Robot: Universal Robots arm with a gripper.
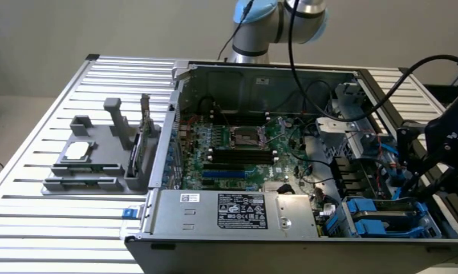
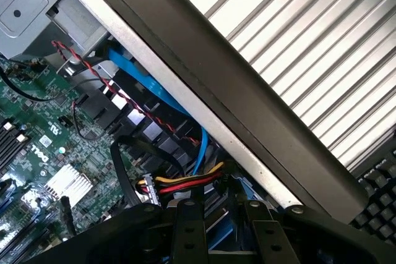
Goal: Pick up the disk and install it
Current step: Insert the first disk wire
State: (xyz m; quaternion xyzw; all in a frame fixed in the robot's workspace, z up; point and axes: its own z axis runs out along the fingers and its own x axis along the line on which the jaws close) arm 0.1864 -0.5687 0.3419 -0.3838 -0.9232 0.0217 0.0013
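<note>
The disk (image 1: pixel 388 220), a silver drive in a blue carrier, lies low in the drive bay at the open computer case's (image 1: pixel 290 251) corner, at the exterior view's lower right. My gripper (image 1: pixel 410 193) reaches down onto its far edge from the dark wrist above. In the wrist view the two black fingers (image 2: pixel 189 233) stand on either side of a blue piece of the disk (image 2: pixel 221 225), so the gripper (image 2: pixel 226 233) looks shut on it. Most of the disk is in plain sight in the exterior view.
A grey fixture (image 1: pixel 99 162) on the slatted table at the exterior view's left holds a small square chip (image 1: pixel 76 150) and an upright card (image 1: pixel 146 123). The power supply (image 1: pixel 236 212), motherboard (image 1: pixel 236 148) and loose cables (image 2: pixel 179 183) crowd the bay. The case wall (image 2: pixel 247 115) runs close beside the gripper.
</note>
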